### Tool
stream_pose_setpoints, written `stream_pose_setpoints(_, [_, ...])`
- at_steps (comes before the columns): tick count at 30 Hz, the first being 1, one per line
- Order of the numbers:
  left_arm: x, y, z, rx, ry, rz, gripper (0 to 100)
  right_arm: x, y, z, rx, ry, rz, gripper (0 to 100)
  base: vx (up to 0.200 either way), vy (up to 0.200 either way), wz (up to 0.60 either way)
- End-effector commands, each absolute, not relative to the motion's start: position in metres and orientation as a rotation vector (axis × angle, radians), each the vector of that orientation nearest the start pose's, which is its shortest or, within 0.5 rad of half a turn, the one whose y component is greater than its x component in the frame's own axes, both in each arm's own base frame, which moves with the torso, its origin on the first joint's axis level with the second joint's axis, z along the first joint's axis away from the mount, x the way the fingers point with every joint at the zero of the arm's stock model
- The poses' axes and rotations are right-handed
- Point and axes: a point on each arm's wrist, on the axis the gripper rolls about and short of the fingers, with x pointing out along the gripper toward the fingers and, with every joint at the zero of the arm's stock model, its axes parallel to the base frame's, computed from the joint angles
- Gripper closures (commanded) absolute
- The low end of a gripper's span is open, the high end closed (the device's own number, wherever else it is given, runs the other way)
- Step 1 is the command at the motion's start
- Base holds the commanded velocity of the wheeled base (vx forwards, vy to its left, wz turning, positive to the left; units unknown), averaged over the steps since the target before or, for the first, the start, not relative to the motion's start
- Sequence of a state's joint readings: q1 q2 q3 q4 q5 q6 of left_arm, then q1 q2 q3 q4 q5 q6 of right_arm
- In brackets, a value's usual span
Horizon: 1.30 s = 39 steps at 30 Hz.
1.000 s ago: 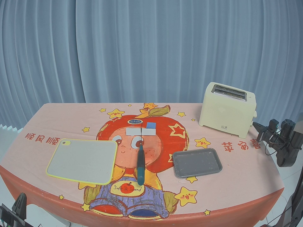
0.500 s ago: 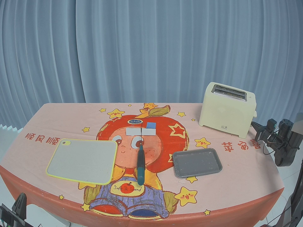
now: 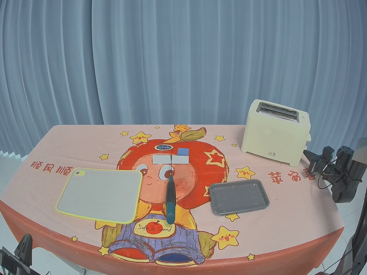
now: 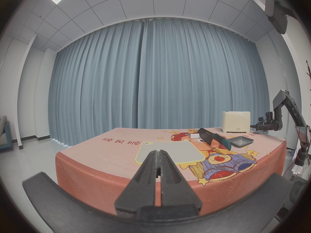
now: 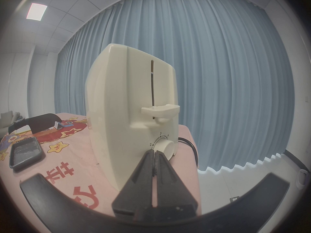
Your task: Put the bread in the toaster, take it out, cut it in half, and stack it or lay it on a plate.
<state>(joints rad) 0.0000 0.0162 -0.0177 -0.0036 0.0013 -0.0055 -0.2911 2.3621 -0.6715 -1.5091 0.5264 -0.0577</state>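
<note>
The table [image 3: 65, 140] has a pink cloth [image 3: 294, 211]. On it are a cutting board [image 3: 100, 194], knife [image 3: 170, 201], grey tray [image 3: 239, 197] and toaster [image 3: 276, 132].

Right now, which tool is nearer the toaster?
Right. The right tool sits just off the toaster's lever end; the left tool is below the table's near left corner, across the table from it.

Right gripper [image 5: 154, 156], fingers together, close to cream toaster [image 5: 120, 107], lever [image 5: 160, 110] above dial [image 5: 167, 148], grey tray [image 5: 24, 152] beyond.
</note>
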Motion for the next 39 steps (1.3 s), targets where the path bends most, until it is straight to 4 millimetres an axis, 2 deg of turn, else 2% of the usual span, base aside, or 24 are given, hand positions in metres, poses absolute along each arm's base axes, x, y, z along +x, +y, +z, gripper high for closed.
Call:
stream_pose_setpoints(1, [-0.0228,0.0000,0.0760,-0.006,-0.005,0.002,100,0.3528,-0.0952,0.0086,0.015,0.161,0.236,100,0.000,0.000,0.00])
stream_pose_setpoints(39, [-0.0228,0.0000,0.0758,-0.006,-0.003,0.002,100,0.3486,-0.0888,0.0051,0.012,0.175,0.251,100,0.000,0.000,0.00])
